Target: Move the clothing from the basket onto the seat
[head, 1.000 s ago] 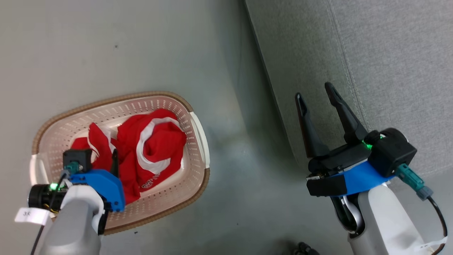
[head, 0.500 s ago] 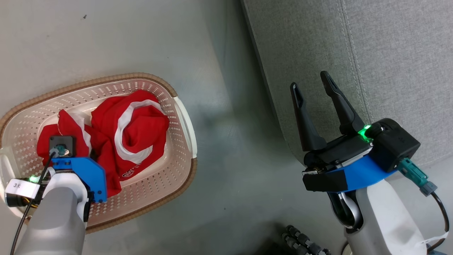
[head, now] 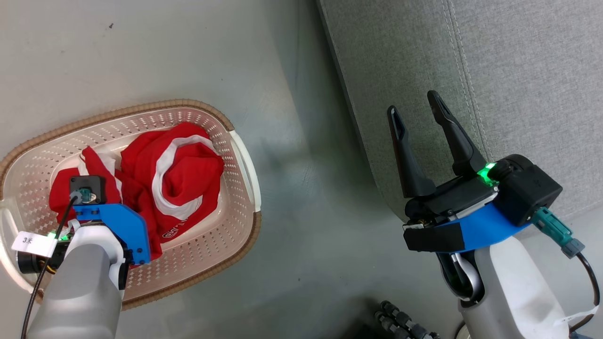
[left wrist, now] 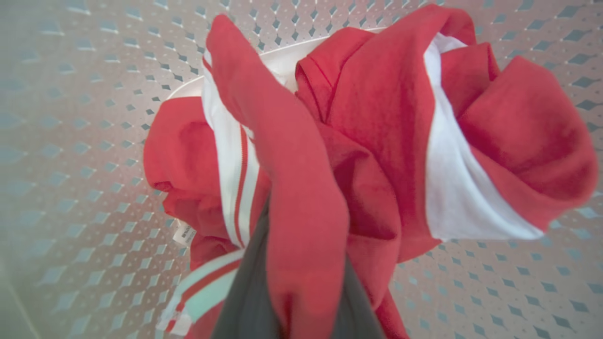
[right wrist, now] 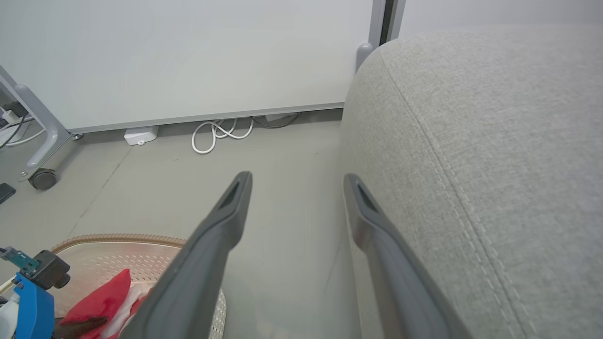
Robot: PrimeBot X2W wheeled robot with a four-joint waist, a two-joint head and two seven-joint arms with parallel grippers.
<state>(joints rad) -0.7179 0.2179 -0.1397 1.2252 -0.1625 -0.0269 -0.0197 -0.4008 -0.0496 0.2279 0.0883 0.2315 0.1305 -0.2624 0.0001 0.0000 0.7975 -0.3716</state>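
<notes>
The clothing point(head: 181, 176), red with white bands and stripes, lies crumpled in a heap inside the basket point(head: 155, 104), with one fold raised above the rest. The basket, cream perforated plastic with a brown woven rim, stands upright on the floor near the grey fabric seat point(head: 518, 70), not touching it.

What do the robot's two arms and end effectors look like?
Each arm has a rounded pale grey forearm, a bright blue wrist bracket and a small green light. The right end effector has two long, tapering dark fingers on a black body, plus a teal plug and black cable. The left arm carries a square black block, a teal connector and a white paper tag.
</notes>
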